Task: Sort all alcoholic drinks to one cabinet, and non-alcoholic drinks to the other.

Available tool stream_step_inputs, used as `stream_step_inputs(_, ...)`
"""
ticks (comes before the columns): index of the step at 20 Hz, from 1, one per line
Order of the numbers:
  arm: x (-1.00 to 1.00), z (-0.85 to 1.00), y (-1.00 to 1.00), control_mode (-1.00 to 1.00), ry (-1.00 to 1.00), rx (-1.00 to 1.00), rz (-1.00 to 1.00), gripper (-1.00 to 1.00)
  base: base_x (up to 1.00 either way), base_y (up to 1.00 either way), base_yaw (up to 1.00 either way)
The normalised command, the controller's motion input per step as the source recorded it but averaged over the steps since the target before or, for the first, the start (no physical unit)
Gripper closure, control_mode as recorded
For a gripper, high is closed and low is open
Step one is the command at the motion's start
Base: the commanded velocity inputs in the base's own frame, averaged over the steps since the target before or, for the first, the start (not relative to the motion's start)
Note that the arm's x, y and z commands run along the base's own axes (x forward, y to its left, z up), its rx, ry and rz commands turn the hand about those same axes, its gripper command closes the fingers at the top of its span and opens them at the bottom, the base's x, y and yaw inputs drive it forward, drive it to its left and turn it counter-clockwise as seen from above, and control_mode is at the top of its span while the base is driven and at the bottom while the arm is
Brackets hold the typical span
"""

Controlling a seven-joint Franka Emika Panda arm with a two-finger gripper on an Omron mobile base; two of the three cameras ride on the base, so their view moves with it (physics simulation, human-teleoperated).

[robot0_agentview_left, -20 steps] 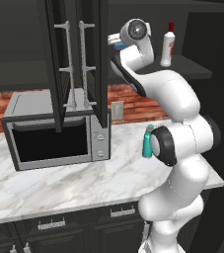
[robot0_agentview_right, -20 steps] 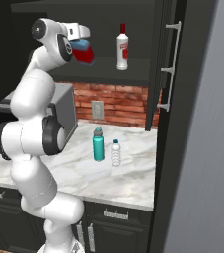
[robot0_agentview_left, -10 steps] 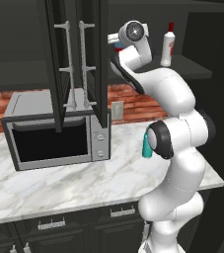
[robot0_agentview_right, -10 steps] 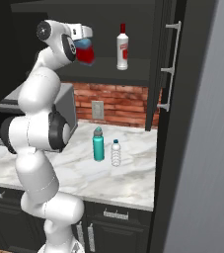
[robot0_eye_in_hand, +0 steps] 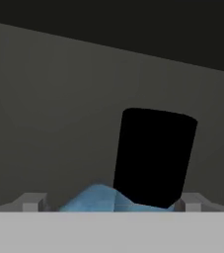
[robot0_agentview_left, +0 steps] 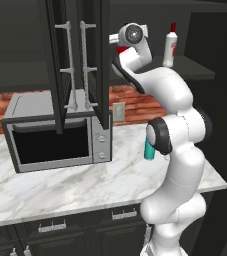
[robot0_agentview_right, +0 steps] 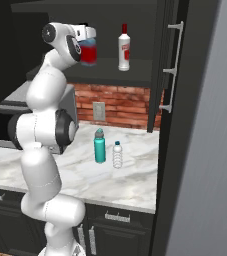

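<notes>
While the pincer (robot0_agentview_right: 88, 34) stands open astride the upright squat blue bottle (robot0_agentview_right: 89, 52) on the cabinet shelf (robot0_agentview_right: 135, 75), the slim white bottle (robot0_agentview_right: 124, 48) stands just right.

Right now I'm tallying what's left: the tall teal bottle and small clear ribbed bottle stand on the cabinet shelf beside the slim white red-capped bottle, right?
No. The right base view shows the tall teal bottle and small clear ribbed bottle on the marble counter; the slim white red-capped bottle is on the cabinet shelf.

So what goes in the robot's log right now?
gripper: open | blue bottle: on shelf, between fingers | white bottle: on shelf | teal bottle: counter
</notes>
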Motion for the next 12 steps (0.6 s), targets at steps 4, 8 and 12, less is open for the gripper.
stream_step_inputs(4,0.18,0.02,0.0,-1.0,-0.01,0.0,-0.02,-1.0,0.0,0.0,0.0)
stream_step_inputs(8,0.02,0.16,-0.01,-1.0,0.0,0.0,-0.03,-1.0,0.0,0.0,0.0)
stream_step_inputs(12,-0.09,0.24,-0.05,-1.0,0.0,0.0,-0.03,-1.0,0.0,0.0,0.0)
